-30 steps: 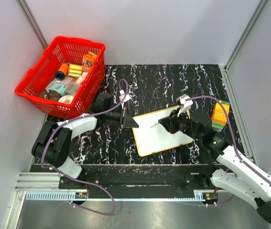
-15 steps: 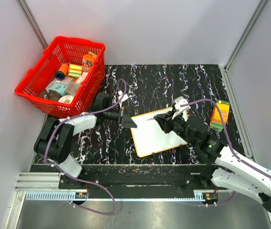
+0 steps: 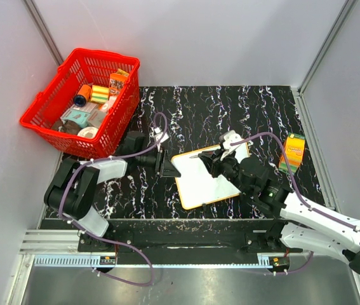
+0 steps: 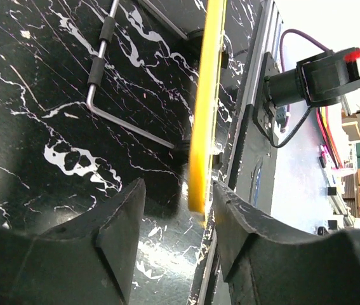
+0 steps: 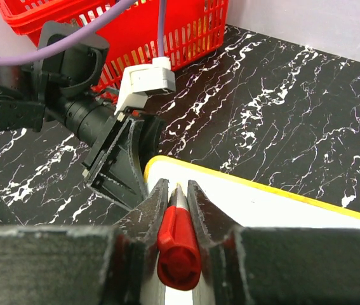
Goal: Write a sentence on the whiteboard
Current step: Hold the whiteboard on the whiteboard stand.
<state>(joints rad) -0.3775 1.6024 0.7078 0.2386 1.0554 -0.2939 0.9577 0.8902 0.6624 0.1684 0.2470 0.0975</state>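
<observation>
Whiteboard (image 4: pixel 200 95) edge lies between parted fingers of left hand (image 4: pixel 178 200).

**Far side open, near middle crowded**

The far and middle table (image 3: pixel 230 108) is bare, so there is free passage there. A red basket (image 3: pixel 81 101) blocks the far-left corner. A carton (image 3: pixel 292 152) sits by the right edge. The whiteboard (image 3: pixel 199 184) fills near-centre. The left end effector (image 3: pixel 167 166) straddles the board's left corner, jaws apart. The right end effector (image 3: pixel 213 164), clamping a red marker (image 5: pixel 178 244), is over that same corner, leaving little gap between them.

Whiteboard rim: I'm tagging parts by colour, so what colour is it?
Yellow-orange. The whiteboard rim shows best in the left wrist view, seen edge-on.
</observation>
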